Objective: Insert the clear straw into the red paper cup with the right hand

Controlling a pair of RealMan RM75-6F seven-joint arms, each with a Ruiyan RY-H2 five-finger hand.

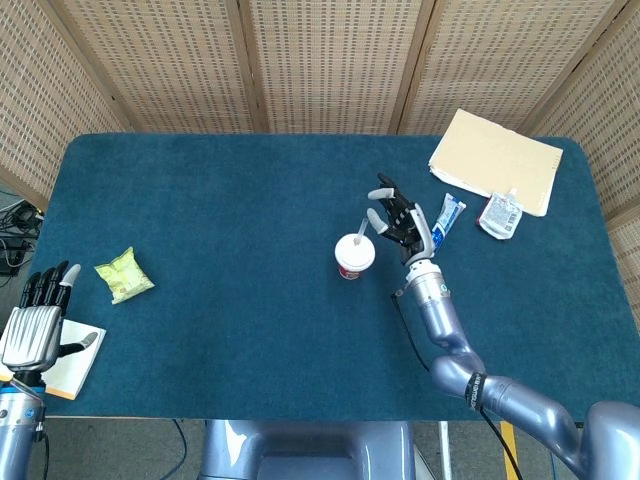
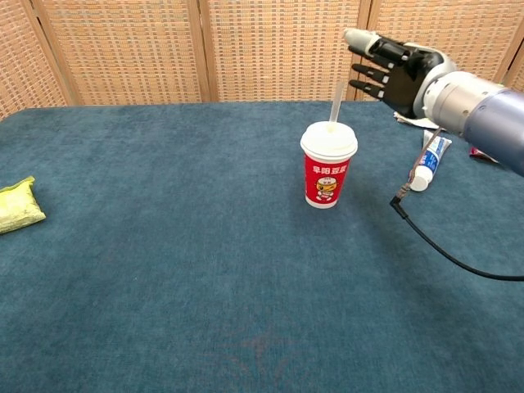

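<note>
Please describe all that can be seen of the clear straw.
The clear straw is a thin, see-through tube, plastic by its look. It stands in the white lid of the red paper cup, leaning slightly toward the right hand. Only its upper part shows above the lid. Nothing else touches it: the hand is open and apart from it.

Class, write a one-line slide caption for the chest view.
Clear straw stands in the lidded red paper cup; right hand open beside it.

Head cam looks steeply down from above the near edge, whole blue table [image 1: 200,300] in frame. Chest cam sits well above the tabletop, looking down at a slant, facing the wicker screens [image 2: 123,49]. Both share the red paper cup [image 1: 354,256] and right hand [image 2: 393,65].
</note>
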